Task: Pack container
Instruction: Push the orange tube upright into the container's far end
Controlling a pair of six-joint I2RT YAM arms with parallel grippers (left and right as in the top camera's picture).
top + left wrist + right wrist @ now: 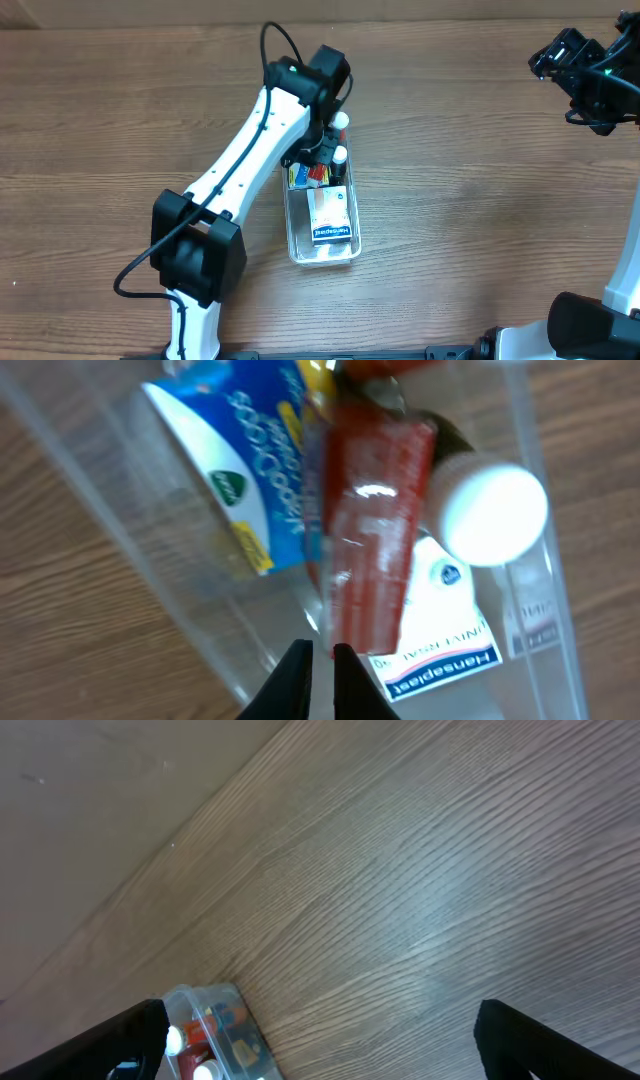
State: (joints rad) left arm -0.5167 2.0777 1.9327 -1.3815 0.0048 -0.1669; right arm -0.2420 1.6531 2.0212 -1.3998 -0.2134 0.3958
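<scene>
The clear plastic container (296,240) lies on the table's middle. It holds a blue-and-white Hansaplast box (331,216), a blue box (250,460), a white-capped bottle (495,510) and a red tube (370,530). My left gripper (322,658) hangs over the container's far end (325,150). Its fingers are shut and empty near the lower end of the red tube, which leans inside the container (130,550). My right gripper (580,65) is high at the far right, wide open and empty (325,1055). The container's end shows in the right wrist view (215,995).
Bare wooden table surrounds the container. The left arm (240,170) stretches diagonally from the front left over the container's far end. A second white cap (340,155) shows beside the left gripper.
</scene>
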